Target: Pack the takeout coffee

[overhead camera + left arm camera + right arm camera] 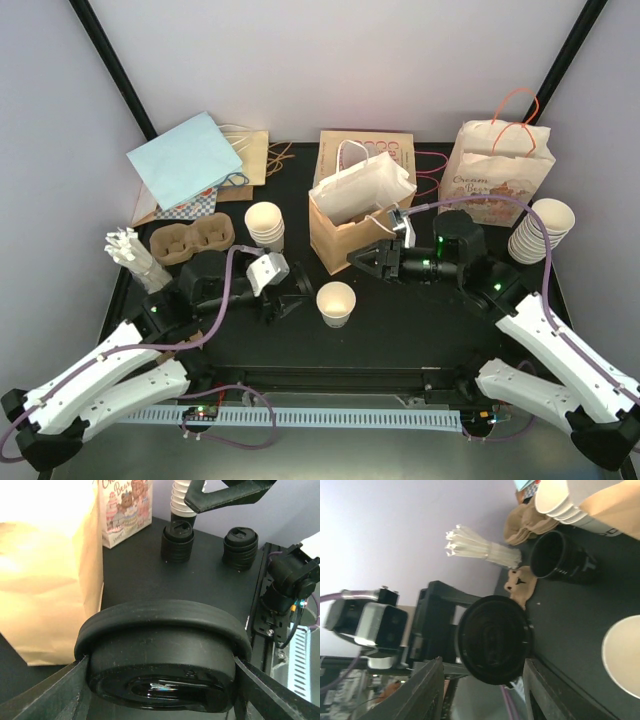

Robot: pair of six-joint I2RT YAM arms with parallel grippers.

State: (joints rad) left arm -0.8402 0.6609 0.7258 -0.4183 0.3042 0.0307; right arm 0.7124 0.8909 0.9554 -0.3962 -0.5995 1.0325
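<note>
**Cup stands open, lid held just beside it**

The cream paper cup, tapered and plain-sided, stands upright and uncovered near the middle of the black table, rolled rim up. Its round black lid is off the cup and clear of the table. It is tipped on edge and clamped between the fingers of the left gripper, just left of the cup, not touching.

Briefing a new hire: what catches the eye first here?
The black lid clamped in the left end effector, just left of centre. Then the lone cream cup standing uncovered at centre, and the brown paper bag behind it, with the open right end effector beside the bag.
</note>
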